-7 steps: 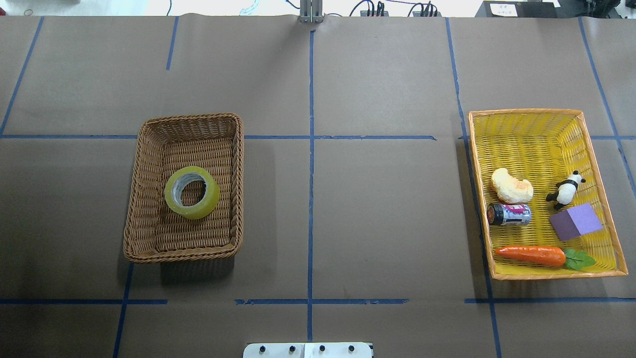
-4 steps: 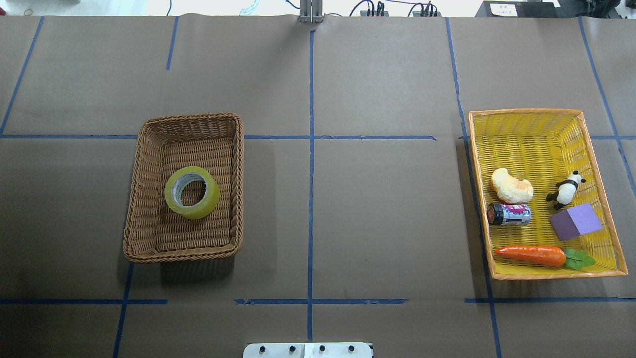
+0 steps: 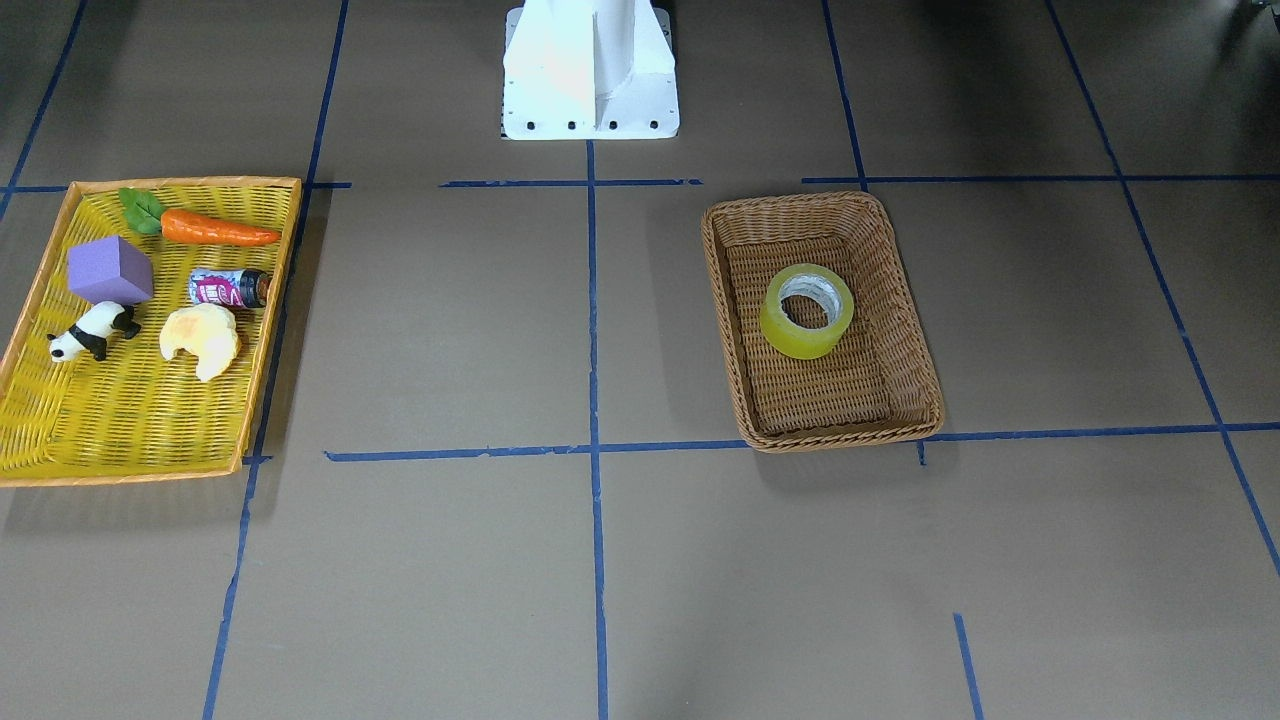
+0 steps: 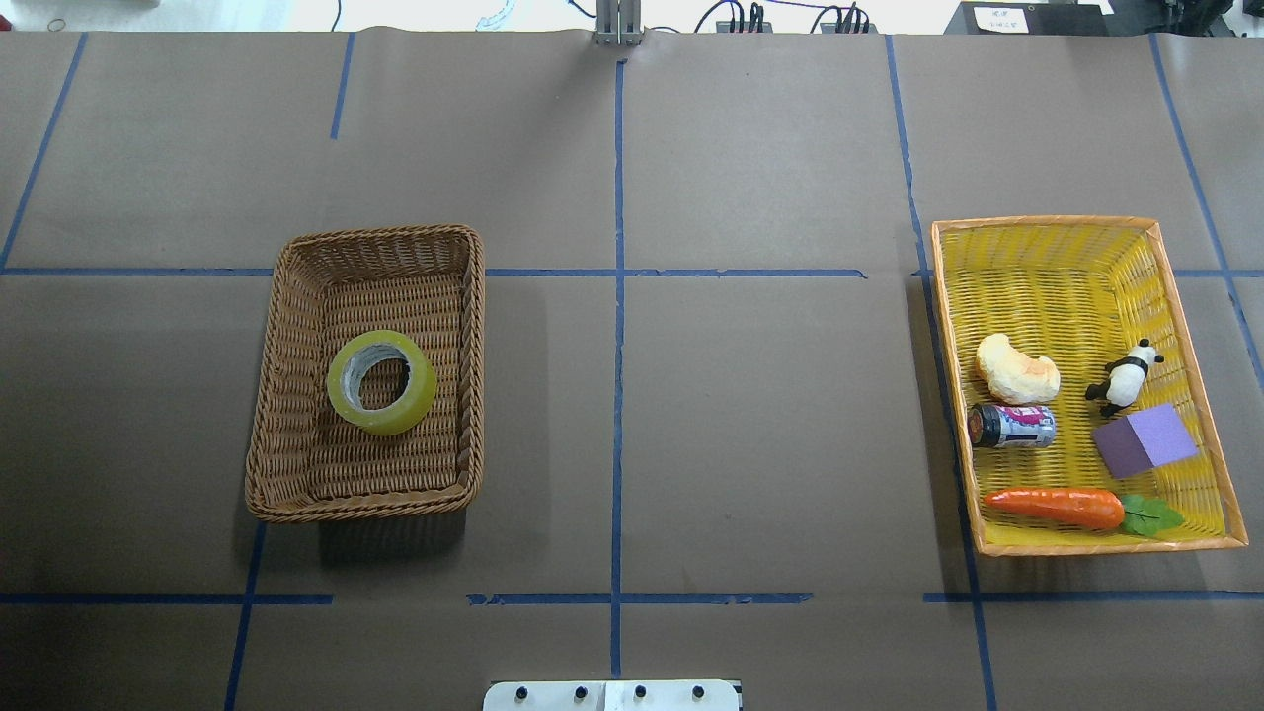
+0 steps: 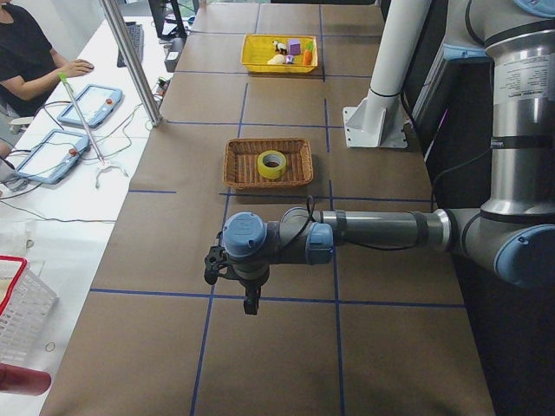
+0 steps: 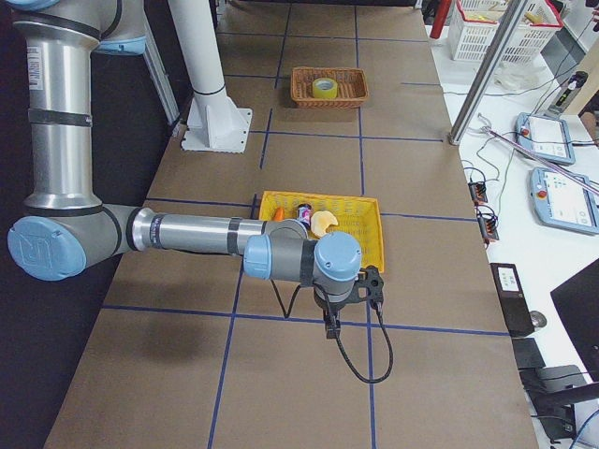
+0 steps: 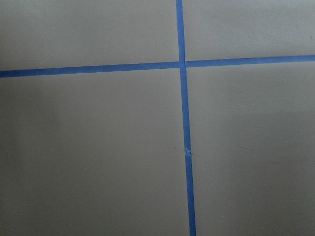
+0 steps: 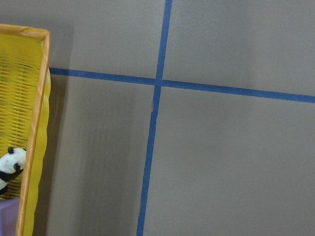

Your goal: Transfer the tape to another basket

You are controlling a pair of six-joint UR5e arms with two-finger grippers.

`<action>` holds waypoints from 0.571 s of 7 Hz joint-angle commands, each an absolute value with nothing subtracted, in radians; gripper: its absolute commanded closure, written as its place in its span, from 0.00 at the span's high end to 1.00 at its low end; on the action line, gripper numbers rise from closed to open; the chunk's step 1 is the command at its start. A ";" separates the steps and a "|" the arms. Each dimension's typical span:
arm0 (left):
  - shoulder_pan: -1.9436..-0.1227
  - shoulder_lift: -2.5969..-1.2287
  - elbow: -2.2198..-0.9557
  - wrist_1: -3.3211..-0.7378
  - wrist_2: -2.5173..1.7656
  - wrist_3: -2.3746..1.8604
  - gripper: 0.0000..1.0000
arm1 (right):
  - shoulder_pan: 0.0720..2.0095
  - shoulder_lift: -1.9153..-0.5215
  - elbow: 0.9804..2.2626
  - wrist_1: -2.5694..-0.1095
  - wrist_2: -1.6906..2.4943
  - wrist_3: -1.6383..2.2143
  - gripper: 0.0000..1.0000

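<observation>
Two hands found, each caught by a side camera alone. Saw the left hand (image 5: pixel 251 299) hanging fingers-down, high over bare brown desk (image 5: pixel 277 373), above a blue line (image 5: pixel 364 302) and well short of the basket (image 5: pixel 267 185). Could not tell fingers apart from fingers together there. Got nothing from its wrist camera but desk paper and two crossing blue lines. Saw the right hand (image 6: pixel 330 325) hanging the same way at the other end of the desk, just outside a corner of the yellow tray (image 4: pixel 1047 220). Likewise could not tell spread from closed. Caught in its wrist view the tray's orange-rimmed corner and, inside it, part of the panda (image 8: pixel 9 164).

Farther out, found the tape (image 4: pixel 382 382) lying flat, hole up, about mid-floor in the basket, apart from all four walls. Placed the basket on the robot's left half of the desk and the yellow tray on the right half, well apart from each other. Counted five things in the tray:
- croissant toy (image 4: pixel 1017 370)
- panda near it
- can (image 4: pixel 1012 426) on its side, just robotward of the croissant toy
- purple block (image 4: pixel 1145 441) just beside the panda
- carrot (image 4: pixel 1057 506) with a green leaf, along the wall nearest the robot

Noted the white base (image 3: pixel 590 70) midway along the desk's robot-side edge.
</observation>
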State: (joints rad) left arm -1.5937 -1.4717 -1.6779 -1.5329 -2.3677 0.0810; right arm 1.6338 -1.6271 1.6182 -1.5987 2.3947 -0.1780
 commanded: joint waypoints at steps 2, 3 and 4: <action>-1.591 -1.459 -1.694 -1.509 -2.319 0.095 1.00 | 1.634 -1.628 1.614 -1.600 2.395 -0.176 1.00; -1.591 -1.457 -1.677 -1.514 -2.322 0.125 1.00 | 1.634 -1.628 1.612 -1.600 2.395 -0.176 1.00; -1.591 -1.457 -1.663 -1.514 -2.324 0.164 1.00 | 1.634 -1.628 1.609 -1.600 2.395 -0.176 1.00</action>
State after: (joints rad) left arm -1.5908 -1.4587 -1.6786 -1.5123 -2.3219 0.1247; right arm 1.6337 -1.6275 1.6123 -1.5999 2.3945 -0.1765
